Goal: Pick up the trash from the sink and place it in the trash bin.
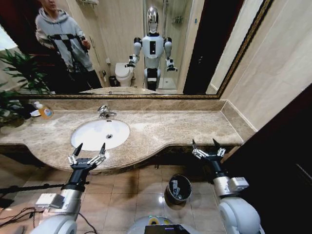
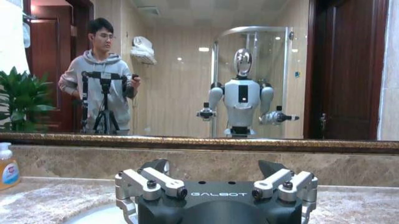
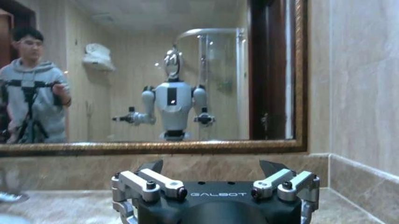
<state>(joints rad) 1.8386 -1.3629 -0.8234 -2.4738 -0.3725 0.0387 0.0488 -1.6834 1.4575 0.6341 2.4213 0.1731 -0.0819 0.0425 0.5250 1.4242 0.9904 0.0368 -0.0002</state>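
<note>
A: While both arms are held out forward, well above table height, where does the trash bin (image 1: 178, 188) sit?

B: It stands on the floor between them, nearer the right tool (image 1: 207, 150), and some pale litter already lies inside.

A: And the tools?

B: Both are spread open and carry nothing. The left tool (image 1: 89, 155) hovers at the table's front edge, just short of the sink (image 1: 100, 133), which lies straight ahead of it.

A: Any trash in the basin?

B: None can be made out; only the drain (image 1: 109, 136) shows.
</note>
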